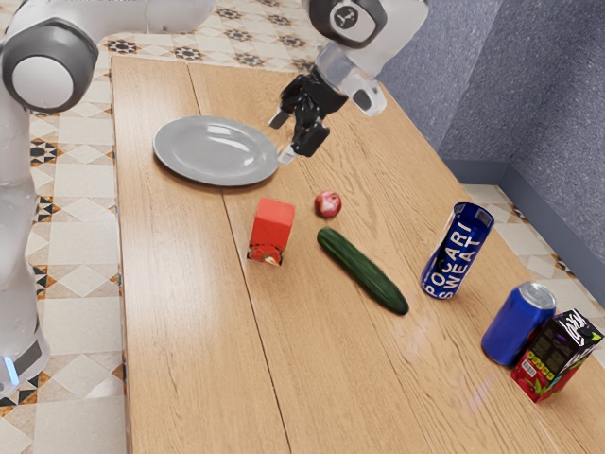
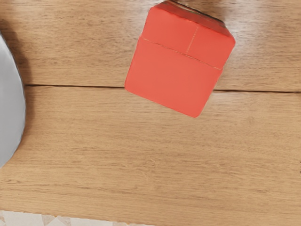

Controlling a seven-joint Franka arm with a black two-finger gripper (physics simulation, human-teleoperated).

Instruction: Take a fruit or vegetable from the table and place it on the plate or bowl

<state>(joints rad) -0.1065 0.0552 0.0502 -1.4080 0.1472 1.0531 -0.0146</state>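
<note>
On my surface (image 1: 189, 331) I count seven things. One plate (image 1: 216, 149), grey and round. Two pieces of produce: one small red apple (image 1: 328, 203) and one cucumber (image 1: 362, 270). Two drink cans: one blue Pocari Sweat can (image 1: 457, 251) and one plain blue can (image 1: 518, 323). Two cartons: one red carton (image 1: 273, 227) and one black and red carton (image 1: 557, 354). That makes one dish, two fruits or vegetables, two cans and two cartons; I see no bowl.
</note>
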